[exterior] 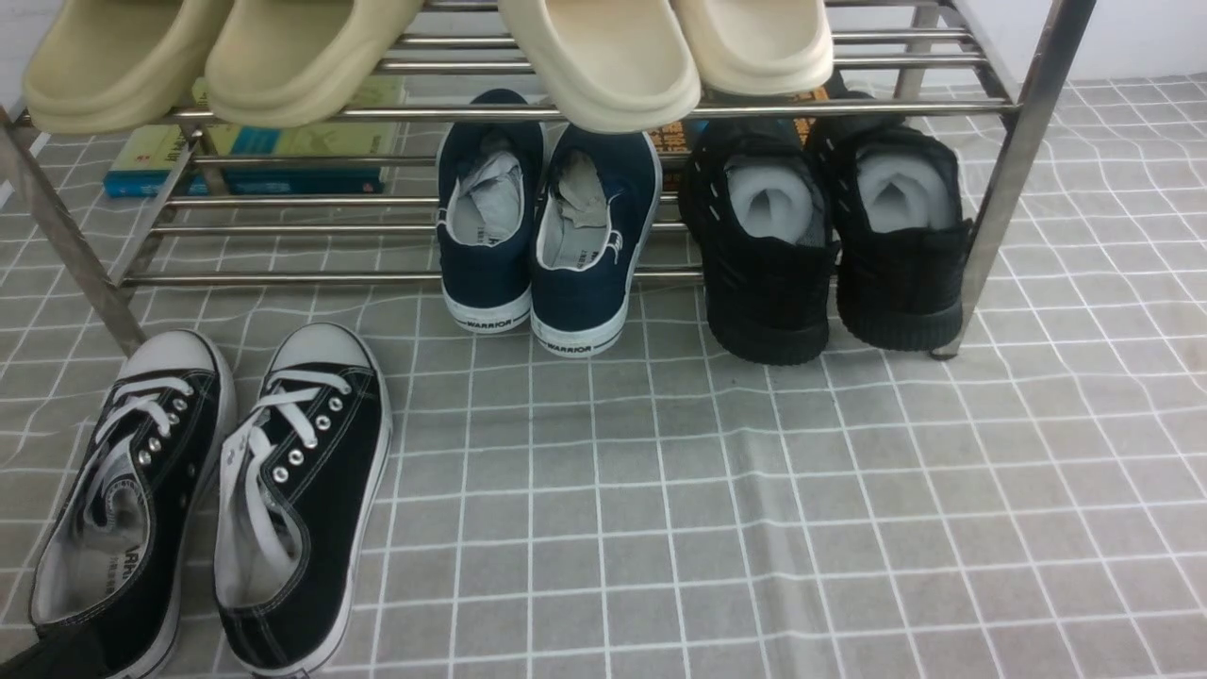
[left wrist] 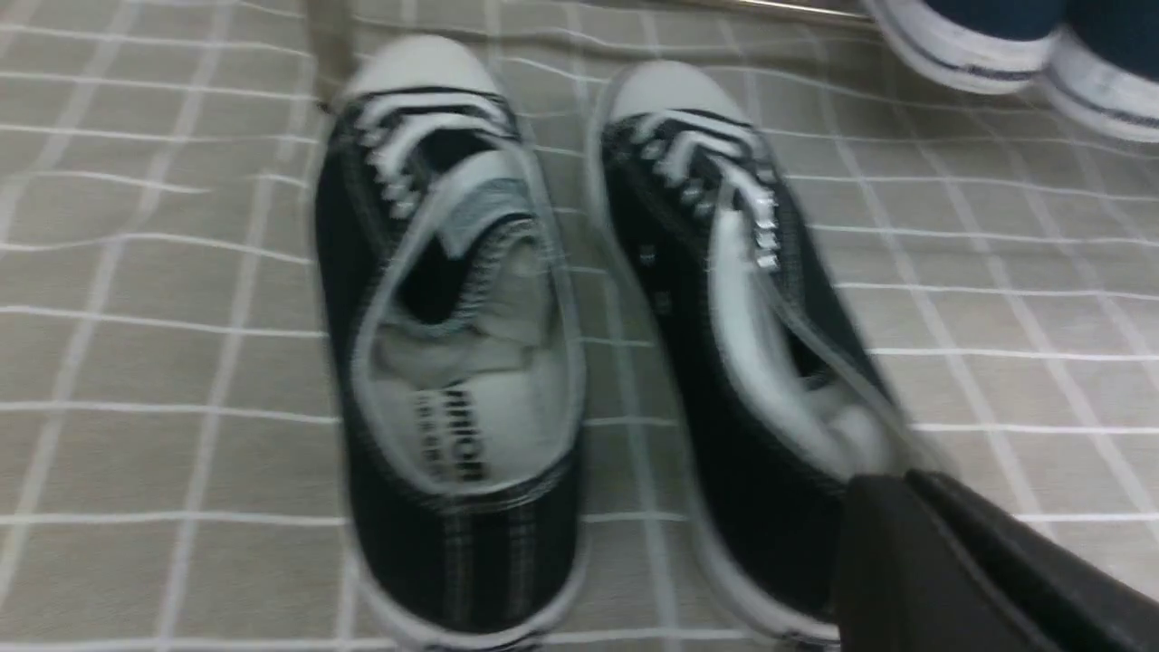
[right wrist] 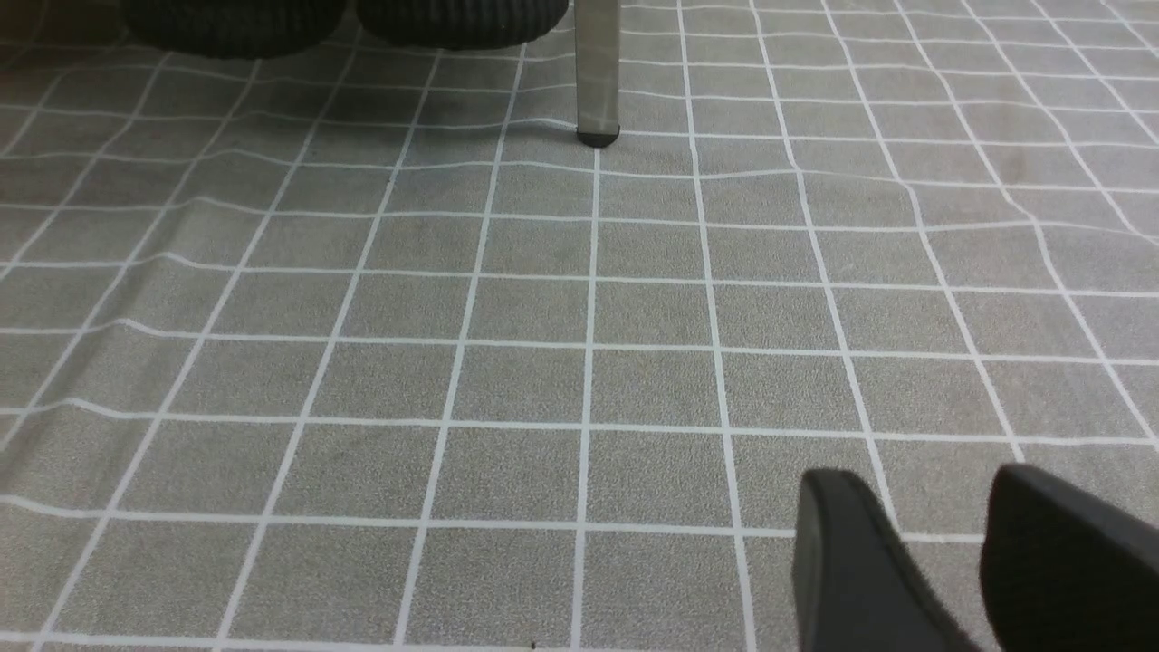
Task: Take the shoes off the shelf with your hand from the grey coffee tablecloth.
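The shoes, black canvas sneakers with white laces and toe caps, lie side by side on the grey coffee tablecloth [exterior: 754,519] in front of the shelf's left end, one [exterior: 123,490] left of the other [exterior: 297,490]. The shelf [exterior: 283,278] of steel rods stands behind them. In the blurred left wrist view, my left gripper [left wrist: 892,480] is shut, its fingers pressed together with nothing between them, right at the heel of one sneaker [left wrist: 742,344]; the other sneaker [left wrist: 453,362] lies beside it. My right gripper [right wrist: 914,480] hangs open over bare cloth, short of a shelf leg [right wrist: 598,72].
On the lower tier sit a navy slip-on pair [exterior: 542,236] and an all-black knit pair [exterior: 830,245], heels toward me. Beige slippers [exterior: 603,57] rest on the top tier. Books [exterior: 255,160] lie behind the shelf on the left. A slanted leg [exterior: 1018,170] stands at the right.
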Controlling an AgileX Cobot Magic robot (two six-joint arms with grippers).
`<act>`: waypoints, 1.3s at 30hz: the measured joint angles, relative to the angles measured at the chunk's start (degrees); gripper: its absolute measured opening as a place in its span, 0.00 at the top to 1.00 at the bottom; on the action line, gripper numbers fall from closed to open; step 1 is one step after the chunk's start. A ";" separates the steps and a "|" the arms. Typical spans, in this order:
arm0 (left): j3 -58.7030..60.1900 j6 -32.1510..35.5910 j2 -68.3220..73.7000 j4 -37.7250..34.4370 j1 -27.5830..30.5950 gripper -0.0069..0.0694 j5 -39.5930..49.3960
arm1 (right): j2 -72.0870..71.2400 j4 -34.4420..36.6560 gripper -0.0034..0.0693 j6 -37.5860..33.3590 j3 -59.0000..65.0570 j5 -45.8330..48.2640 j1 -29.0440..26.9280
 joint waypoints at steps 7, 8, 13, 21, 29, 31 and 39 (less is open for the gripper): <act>5.74 1.54 -5.33 0.05 4.54 0.88 0.01 | 0.00 0.00 0.62 0.00 0.00 0.00 0.00; 6.25 1.62 -5.41 0.05 4.67 0.88 0.00 | 0.00 0.00 0.62 0.00 0.00 0.00 0.00; 6.63 1.74 -5.45 0.06 4.79 0.87 -2.20 | 0.00 0.00 0.62 0.00 0.00 0.00 0.00; 6.68 1.74 -5.51 0.06 7.04 0.86 -2.30 | 0.00 0.00 0.62 0.00 0.00 0.00 0.00; 6.68 1.74 -5.51 0.18 7.10 0.86 -2.30 | 0.00 0.00 0.62 0.00 0.00 0.00 0.00; 6.68 1.74 -5.51 0.25 7.10 0.86 -2.33 | 0.00 0.00 0.62 0.00 0.00 0.00 0.00; 6.68 1.74 -5.51 0.30 7.10 0.85 -2.33 | 0.00 0.00 0.62 0.00 0.00 0.00 0.00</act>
